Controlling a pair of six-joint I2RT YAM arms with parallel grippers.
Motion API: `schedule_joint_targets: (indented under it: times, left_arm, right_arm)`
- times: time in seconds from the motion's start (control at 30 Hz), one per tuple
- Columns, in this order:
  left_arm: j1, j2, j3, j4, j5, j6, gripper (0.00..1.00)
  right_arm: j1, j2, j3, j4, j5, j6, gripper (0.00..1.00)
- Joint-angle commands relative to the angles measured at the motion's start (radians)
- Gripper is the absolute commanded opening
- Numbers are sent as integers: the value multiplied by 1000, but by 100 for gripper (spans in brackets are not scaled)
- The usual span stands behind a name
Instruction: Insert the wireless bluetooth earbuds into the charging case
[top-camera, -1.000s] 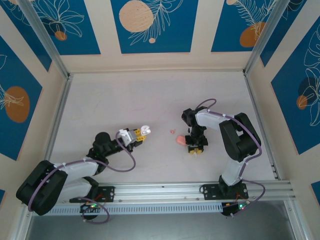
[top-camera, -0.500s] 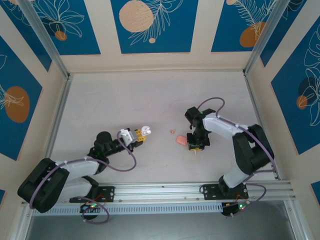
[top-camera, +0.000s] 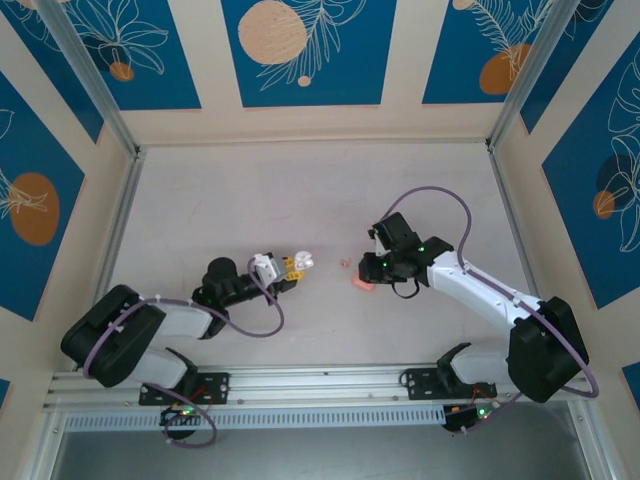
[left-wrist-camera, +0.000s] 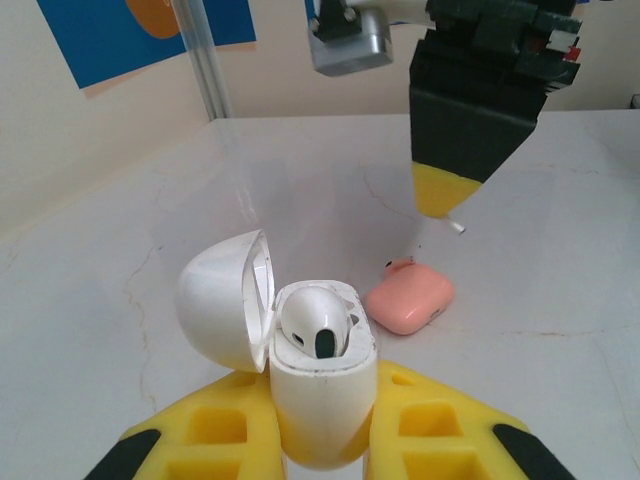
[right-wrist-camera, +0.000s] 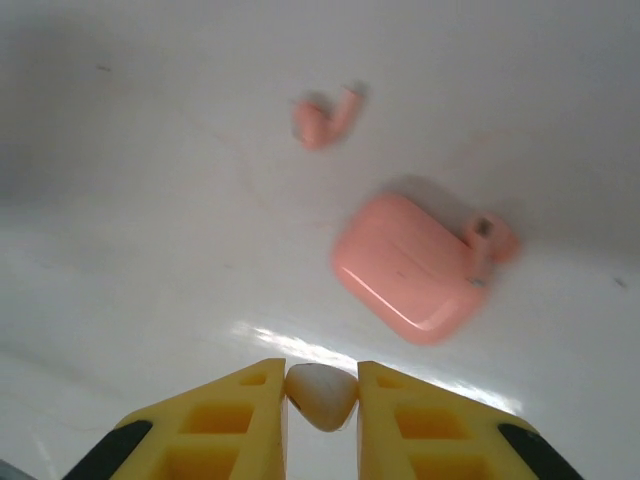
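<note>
Left gripper (left-wrist-camera: 322, 425): clenched on the base of a white charging case (left-wrist-camera: 322, 385). The lid (left-wrist-camera: 222, 308) is hinged open and 1 white earbud (left-wrist-camera: 312, 322) is seated inside. It is held near the pink case (left-wrist-camera: 410, 300), not touching.

Right gripper (right-wrist-camera: 322, 385): pinched tight on another white earbud (right-wrist-camera: 322, 398), above the pink case.

Pink case: closed, flat on the table (right-wrist-camera: 150, 220). 1 pink earbud (right-wrist-camera: 487, 238) touches it; another (right-wrist-camera: 325, 118) lies nearby, apart.

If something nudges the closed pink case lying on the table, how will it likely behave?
The pink case lies flat on a broad face, so it would probably slide rather than tip or roll. Its glossy shell on the smooth table suggests it skids easily. It looks small, likely light, and may shove the pink earbud at its corner.
</note>
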Motion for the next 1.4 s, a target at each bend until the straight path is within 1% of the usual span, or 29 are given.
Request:
schedule_joint_targets:
  times: [0.0,0.3,0.53,0.77,0.97,1.37]
  left_arm:
    - [-19,30,37,97,27,-26,13]
    - [-28,70,68,129,34,-41,13]
    - [-31,73,72,128,27,-47,13]
    - [-33,66,77,125,27,-47,13]
    - [-34,63,78,129,27,-50,13]
    - [-34,65,78,187,17,-82,13]
  right_arm:
    - [42,-22,-7,157,-19,-39,21]
    - [135,-45,11,341,1,-133,21]
    - [152,-100,-28,463,-22,-162,21]
    - [154,-148,-89,615,-97,-157,21]
    - [165,-132,-102,667,-122,-153,21]
    - [185,-111,-106,669,-125,-163,21]
